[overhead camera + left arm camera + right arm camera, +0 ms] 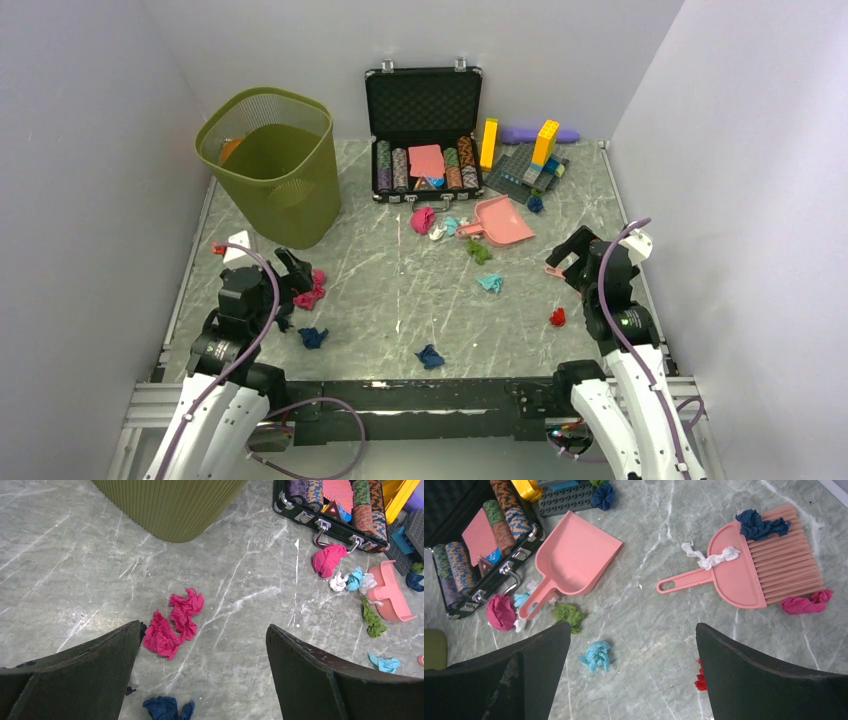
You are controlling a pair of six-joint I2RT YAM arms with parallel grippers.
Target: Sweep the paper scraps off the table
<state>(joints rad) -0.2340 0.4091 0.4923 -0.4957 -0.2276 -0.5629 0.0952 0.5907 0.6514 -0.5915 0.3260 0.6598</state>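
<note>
Grey-green marble table (400,310), white walls on three sides, and scraps (479,251) strewn right across it, all small crumpled wads of coloured paper. Left gripper (202,630) has its jaws spread wide with nothing between them. A flattened magenta scrap (175,620) lies right at one finger's tip, and a blue scrap (167,707) sits nearer the arm.

Over to the right gripper (632,627), jaws also wide apart and empty, to the right of a teal scrap (595,656), with a red scrap (701,677) by the other finger. Brush (744,575) lies flat on the marble with a dark blue wad (761,524) on its bristles, a white strip (711,557) draped across its base and a magenta twist (806,603) touching the bristle ends.

Dustpan (574,557) lies just beside the case (474,545). Round its handle cluster a magenta ball (500,612), a green wad (569,615) and white and teal bits. Bin (275,165) stands at the far left.
</note>
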